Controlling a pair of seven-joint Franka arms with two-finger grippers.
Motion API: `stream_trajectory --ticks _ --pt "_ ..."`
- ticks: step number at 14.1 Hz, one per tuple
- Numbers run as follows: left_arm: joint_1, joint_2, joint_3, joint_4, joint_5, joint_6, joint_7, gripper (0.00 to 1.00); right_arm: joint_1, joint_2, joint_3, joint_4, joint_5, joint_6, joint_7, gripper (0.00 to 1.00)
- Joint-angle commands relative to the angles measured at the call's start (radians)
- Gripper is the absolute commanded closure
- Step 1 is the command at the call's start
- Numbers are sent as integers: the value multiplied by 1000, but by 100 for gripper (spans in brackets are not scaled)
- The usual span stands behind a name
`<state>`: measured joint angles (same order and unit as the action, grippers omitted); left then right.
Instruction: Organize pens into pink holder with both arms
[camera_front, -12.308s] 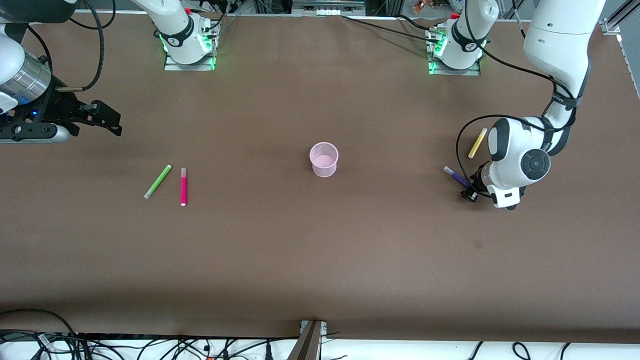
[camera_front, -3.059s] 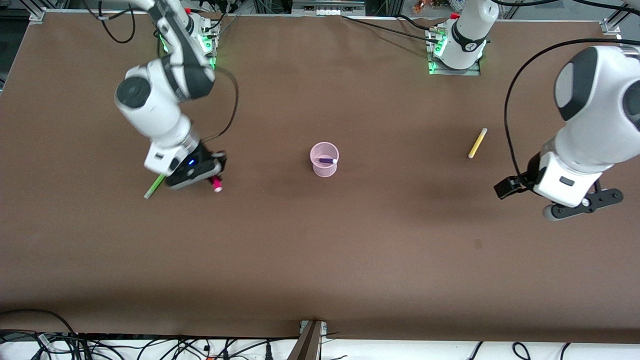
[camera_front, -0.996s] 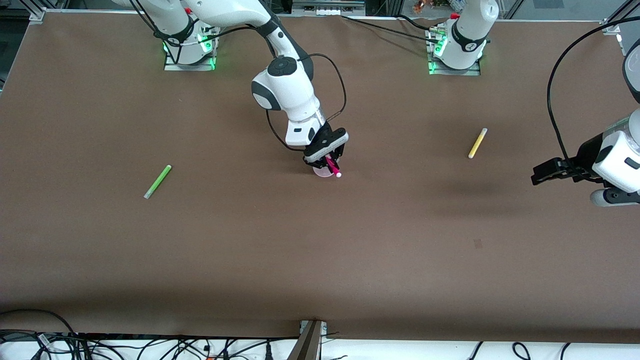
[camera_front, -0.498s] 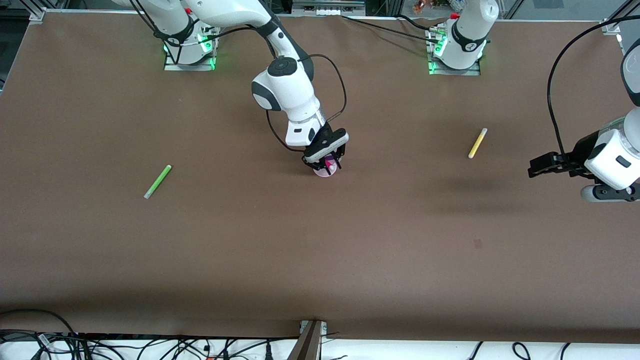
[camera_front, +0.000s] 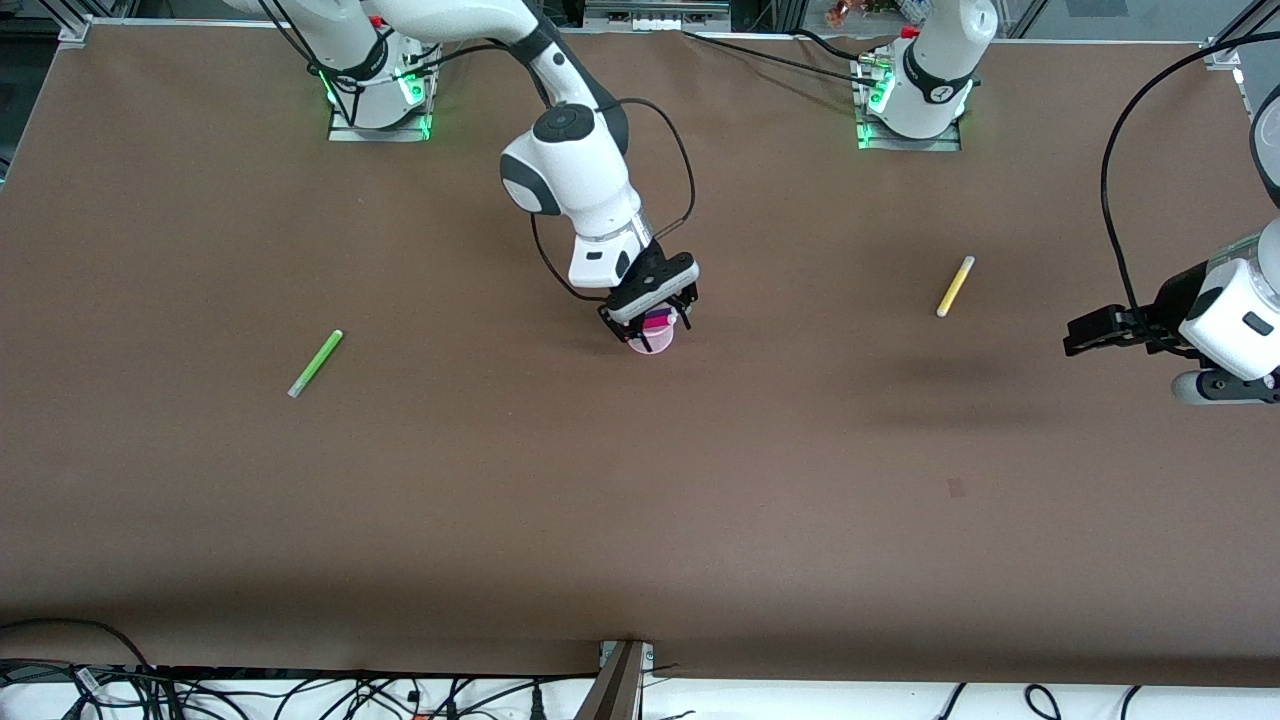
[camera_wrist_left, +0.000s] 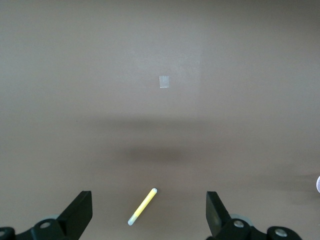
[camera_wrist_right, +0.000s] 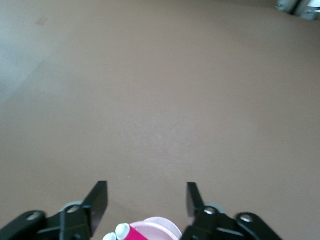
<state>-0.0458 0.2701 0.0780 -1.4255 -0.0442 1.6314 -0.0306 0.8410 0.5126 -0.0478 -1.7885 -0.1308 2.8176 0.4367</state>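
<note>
The right gripper hangs directly over the pink holder in the middle of the table, fingers spread apart and gripping nothing. The magenta pen sits in the holder now, its pale tip poking up above the rim between those open fingers in the right wrist view. The purple pen is in there too. The lime green pen lies flat toward the right arm's end. The yellow pen lies toward the left arm's end, untouched. The left gripper waits up in the air near that end, fingers wide open and empty.
</note>
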Motion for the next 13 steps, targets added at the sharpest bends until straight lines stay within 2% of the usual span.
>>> stream_trajectory --ticks 1,4,7,11,13 --pt "3 -17 11 -4 -5 2 26 0 12 -141 -30 -19 -15 -212 66 0" --pt "23 -26 8 -4 -3 -1 26 0 10 -241 -137 -12 -1 -422 63 0" --pt "23 -29 9 -1 -2 -4 26 0 7 -319 -237 -9 62 -590 47 0" --pt "26 -52 3 -10 -3 -16 29 0 7 -439 -369 -12 186 -820 -100 0" --pt "24 -49 0 -16 13 -13 37 0 7 -492 -443 -17 191 -897 -189 0"
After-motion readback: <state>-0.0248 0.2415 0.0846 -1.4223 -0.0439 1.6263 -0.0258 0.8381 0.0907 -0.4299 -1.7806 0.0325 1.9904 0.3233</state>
